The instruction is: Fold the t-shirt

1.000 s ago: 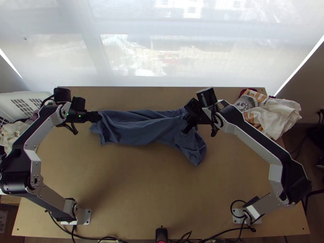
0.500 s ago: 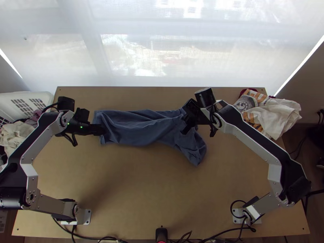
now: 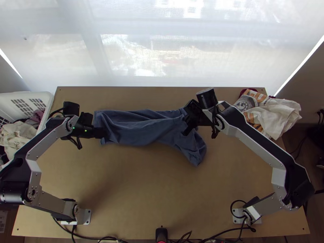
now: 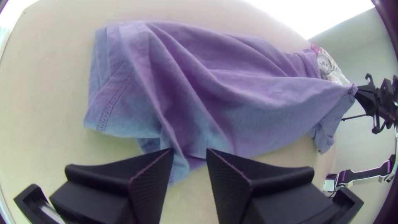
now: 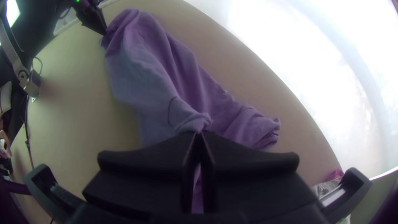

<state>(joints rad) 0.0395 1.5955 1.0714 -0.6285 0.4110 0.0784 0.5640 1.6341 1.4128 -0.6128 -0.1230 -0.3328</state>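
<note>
A blue-grey t-shirt (image 3: 139, 127) lies bunched lengthwise across the table's far half, with loose folds running along it. Over its left end is my left gripper (image 3: 104, 133); in the left wrist view that gripper (image 4: 190, 151) stands open, with an edge of the t-shirt (image 4: 195, 91) between and just beyond its fingertips. My right gripper (image 3: 187, 128) is at the shirt's right part. The right wrist view has this gripper (image 5: 200, 133) shut on a pinched bit of the t-shirt (image 5: 153, 79), near its collar or sleeve; which one I cannot tell.
A white basket (image 3: 44, 97) holding cloths stands beyond the table's left edge. White and orange cloths (image 3: 279, 117) lie at the far right corner. Bare tabletop (image 3: 154, 190) stretches in front of the shirt, with cables along the near edge.
My left gripper has moved toward the near side and slightly right, from the shirt's far left corner onto its left end, and has let go of the cloth. The right gripper has barely moved.
</note>
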